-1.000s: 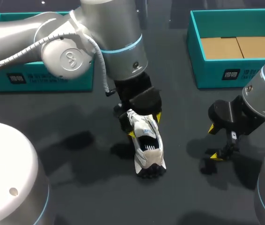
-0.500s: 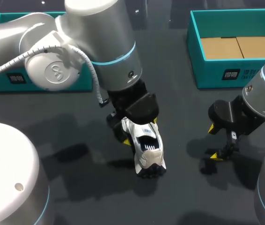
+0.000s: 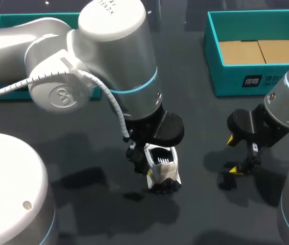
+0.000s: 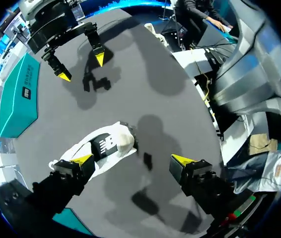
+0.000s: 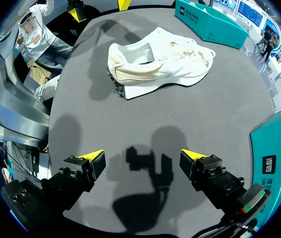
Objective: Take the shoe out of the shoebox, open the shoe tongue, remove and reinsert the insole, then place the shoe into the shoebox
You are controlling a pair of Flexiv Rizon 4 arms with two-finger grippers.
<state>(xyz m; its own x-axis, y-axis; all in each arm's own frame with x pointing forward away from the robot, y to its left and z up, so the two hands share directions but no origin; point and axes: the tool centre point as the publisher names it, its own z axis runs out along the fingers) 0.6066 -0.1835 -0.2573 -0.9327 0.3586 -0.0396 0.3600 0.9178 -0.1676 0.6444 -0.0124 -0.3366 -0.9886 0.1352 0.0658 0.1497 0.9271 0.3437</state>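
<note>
At the lower middle of the head view, the white shoe (image 3: 162,171) rests on the dark table (image 3: 200,214) under the left claw (image 4: 133,159), whose fingers stand wide apart, one tip just beside the shoe. The right claw (image 3: 232,154), also spread open, hangs at the right, below the teal shoebox (image 3: 236,84) in the upper right.

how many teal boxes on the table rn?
2. One box at the far right, open, with cardboard inside; the other at the far left, mostly hidden behind the left arm.
</note>
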